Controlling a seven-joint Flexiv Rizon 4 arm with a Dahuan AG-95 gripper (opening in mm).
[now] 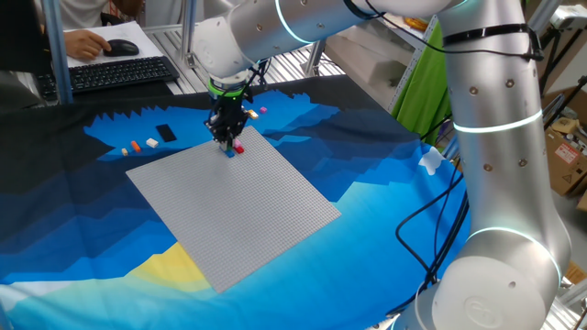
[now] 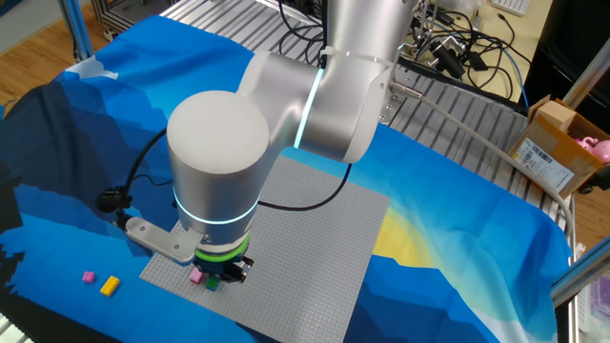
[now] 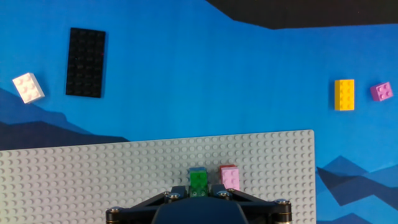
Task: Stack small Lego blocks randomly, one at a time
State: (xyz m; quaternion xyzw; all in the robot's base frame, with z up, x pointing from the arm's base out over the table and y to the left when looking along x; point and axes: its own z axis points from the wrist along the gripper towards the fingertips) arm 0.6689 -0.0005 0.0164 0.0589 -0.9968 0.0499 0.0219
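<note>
My gripper (image 3: 198, 194) is shut on a green small Lego block (image 3: 198, 182) low over the near edge of the grey baseplate (image 3: 93, 174). A blue block (image 3: 198, 169) shows just beyond the green one; whether they touch I cannot tell. Right beside them a pink block (image 3: 229, 179) stands on a red one. In one fixed view the gripper (image 1: 226, 137) hangs over the baseplate's far corner, by the red-pink stack (image 1: 238, 147). The other fixed view shows the green block (image 2: 212, 282) and the pink block (image 2: 196, 275) under the wrist.
Loose on the blue cloth lie a white block (image 3: 28, 87), a black flat plate (image 3: 86, 62), a yellow block (image 3: 344, 94) and a pink block (image 3: 381, 91). A keyboard (image 1: 115, 73) and a person's hand with a mouse sit beyond the cloth. A cardboard box (image 2: 558, 143) stands aside.
</note>
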